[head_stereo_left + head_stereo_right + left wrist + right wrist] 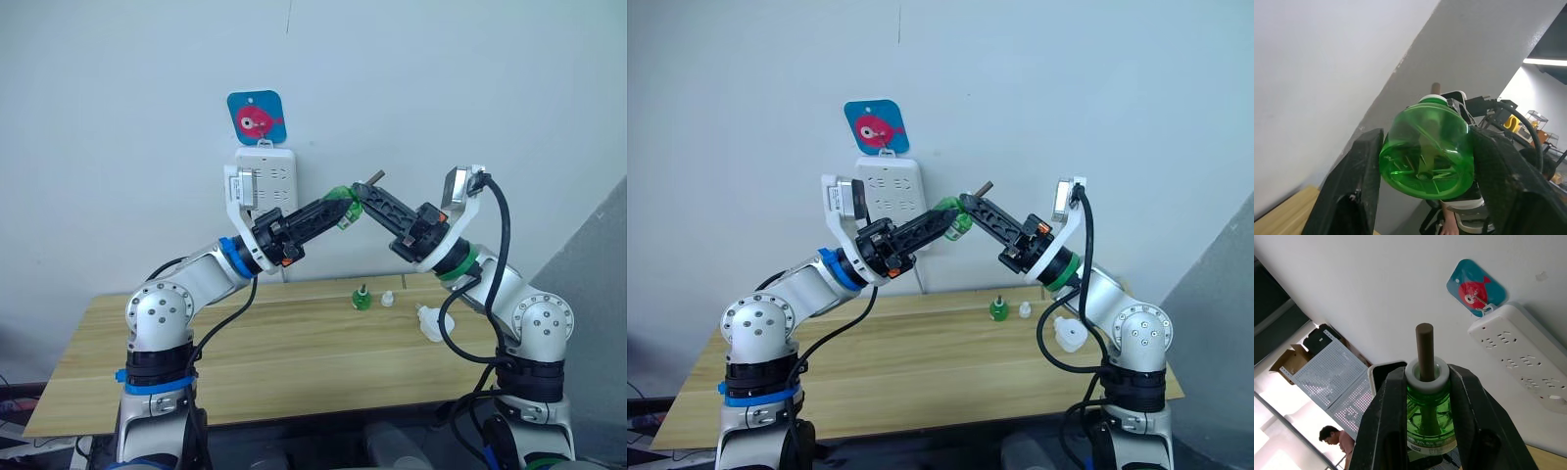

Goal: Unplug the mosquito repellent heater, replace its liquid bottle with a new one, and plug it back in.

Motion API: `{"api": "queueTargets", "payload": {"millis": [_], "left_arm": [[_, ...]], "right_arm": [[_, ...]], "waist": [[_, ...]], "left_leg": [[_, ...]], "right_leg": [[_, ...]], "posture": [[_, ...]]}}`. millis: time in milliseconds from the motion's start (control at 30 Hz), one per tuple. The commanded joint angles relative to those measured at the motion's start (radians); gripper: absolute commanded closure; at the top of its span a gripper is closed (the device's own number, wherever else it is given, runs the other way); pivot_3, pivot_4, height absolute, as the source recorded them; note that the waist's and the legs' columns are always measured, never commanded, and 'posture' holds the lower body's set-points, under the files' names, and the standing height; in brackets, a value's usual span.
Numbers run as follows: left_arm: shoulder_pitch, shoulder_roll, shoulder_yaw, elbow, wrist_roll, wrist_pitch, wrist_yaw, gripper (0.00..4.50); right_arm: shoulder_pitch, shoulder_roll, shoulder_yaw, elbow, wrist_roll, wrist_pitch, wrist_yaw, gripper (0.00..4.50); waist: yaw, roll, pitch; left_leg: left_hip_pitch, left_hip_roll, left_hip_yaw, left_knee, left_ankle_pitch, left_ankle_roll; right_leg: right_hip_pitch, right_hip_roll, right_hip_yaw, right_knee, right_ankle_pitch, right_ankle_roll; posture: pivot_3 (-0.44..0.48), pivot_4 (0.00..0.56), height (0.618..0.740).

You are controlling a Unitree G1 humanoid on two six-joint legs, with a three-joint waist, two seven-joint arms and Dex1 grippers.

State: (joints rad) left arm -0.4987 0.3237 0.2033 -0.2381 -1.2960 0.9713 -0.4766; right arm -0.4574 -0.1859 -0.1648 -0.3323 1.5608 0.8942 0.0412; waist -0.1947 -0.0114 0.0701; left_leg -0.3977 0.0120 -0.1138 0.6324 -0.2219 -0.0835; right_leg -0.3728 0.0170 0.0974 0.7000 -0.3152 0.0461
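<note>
Mid-frame, left gripper (336, 212) and right gripper (359, 195) both clamp the green liquid bottle (1426, 152); heater (432, 322) lies lower right on table (265, 343); opposing pulls risk dropping it.

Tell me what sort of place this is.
Probably a lab or workshop test bay, not a home. A plain wooden table stands against a bare white wall, a white power strip hangs from the wall, and the right wrist view shows pegboard panels and cardboard boxes behind.
</note>
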Motion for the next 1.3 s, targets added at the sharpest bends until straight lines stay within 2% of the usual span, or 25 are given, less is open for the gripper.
{"api": "queueTargets", "payload": {"millis": [33, 300, 633, 867, 1033, 1167, 1300], "left_arm": [[-0.022, 0.005, 0.004, -0.011, -0.016, -0.014, -0.014, 2.14], [-0.013, 0.009, 0.005, -0.010, -0.011, -0.017, -0.022, 2.14], [0.003, 0.028, 0.015, -0.008, -0.031, -0.003, -0.041, 2.14], [0.047, 0.075, 0.017, -0.011, -0.007, 0.001, -0.068, 2.14], [0.116, 0.162, -0.028, -0.039, 0.122, -0.035, -0.145, 2.14], [0.204, 0.277, -0.132, -0.065, 0.361, -0.171, -0.284, 2.14], [0.285, 0.342, -0.213, -0.069, 0.533, -0.312, -0.390, 2.14]], "right_arm": [[-0.012, -0.007, 0.007, -0.028, 0.036, -0.023, 0.005, 3.69], [0.000, -0.011, 0.027, -0.039, 0.085, -0.033, 0.001, 3.69], [0.042, -0.065, 0.017, -0.038, 0.072, -0.061, -0.018, 0.02], [0.205, -0.298, -0.028, -0.093, -0.046, -0.015, 0.038, 0.00], [0.288, -0.551, 0.068, -0.175, -0.452, -0.048, 0.169, 0.00], [0.230, -0.738, 0.247, -0.135, -0.751, -0.027, 0.246, 0.00], [0.128, -0.801, 0.374, -0.038, -0.858, 0.085, 0.349, 0.00]], "waist": [[0.000, 0.000, 0.000], [0.000, 0.000, 0.000], [0.001, 0.000, 0.000], [0.009, 0.000, 0.001], [0.009, 0.002, 0.006], [0.010, 0.002, 0.023], [0.016, -0.001, 0.054]], "left_leg": [[0.000, 0.000, 0.000, 0.000, 0.000, 0.000], [0.000, 0.000, 0.000, 0.000, 0.000, 0.000], [0.000, 0.000, 0.000, 0.000, 0.000, 0.000], [0.000, 0.000, 0.001, -0.002, 0.000, 0.000], [0.002, 0.000, 0.004, -0.003, 0.000, 0.000], [0.005, 0.001, 0.006, -0.004, 0.000, 0.000], [0.004, 0.001, 0.008, -0.004, 0.000, 0.000]], "right_leg": [[0.000, 0.000, 0.000, 0.000, 0.000, 0.000], [0.000, 0.000, 0.000, 0.000, 0.000, 0.000], [0.000, 0.000, 0.000, -0.001, 0.000, 0.000], [0.000, 0.000, 0.001, -0.003, 0.000, 0.001], [0.000, 0.001, 0.004, -0.003, -0.001, 0.001], [0.001, 0.002, 0.006, -0.004, -0.002, 0.000], [0.001, 0.002, 0.007, -0.004, -0.002, 0.000]], "posture": [[-0.157, 0.000, 0.733], [-0.154, 0.000, 0.733], [-0.153, 0.000, 0.733], [-0.155, 0.030, 0.733], [-0.166, 0.074, 0.733], [-0.169, 0.107, 0.733], [-0.161, 0.139, 0.733]]}}
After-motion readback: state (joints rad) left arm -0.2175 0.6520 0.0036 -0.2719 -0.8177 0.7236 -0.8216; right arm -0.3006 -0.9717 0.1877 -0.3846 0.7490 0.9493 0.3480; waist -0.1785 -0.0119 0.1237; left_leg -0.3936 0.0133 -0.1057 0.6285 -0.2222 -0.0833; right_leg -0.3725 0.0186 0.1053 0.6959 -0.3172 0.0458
